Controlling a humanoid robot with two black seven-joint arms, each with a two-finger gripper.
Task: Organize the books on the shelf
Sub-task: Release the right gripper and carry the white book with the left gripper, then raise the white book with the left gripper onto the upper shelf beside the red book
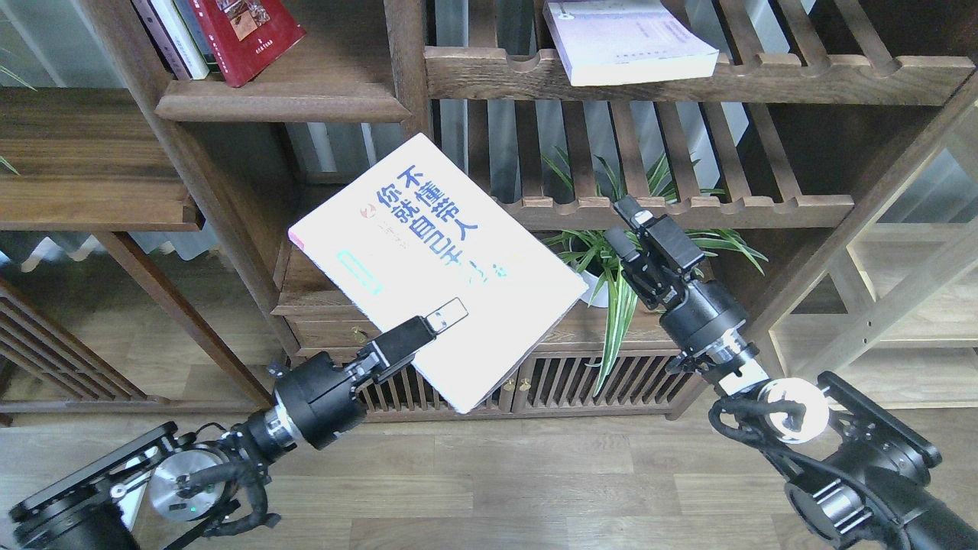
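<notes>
My left tool [442, 319] pinches white book [435, 267], mid-frame, tilted, clear of shelf [283, 103] upper left. Right tool [636, 229] spread, empty, beside plant [611, 260]. Red book [248, 34] on shelf; lavender book [630, 42] on slatted rack [688, 76].

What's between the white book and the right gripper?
In the head view, the spider plant shows in the gap between the white book and the right gripper.

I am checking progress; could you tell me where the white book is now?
The white book is in the left gripper, mid-air, left of centre, below the shelf.
</notes>
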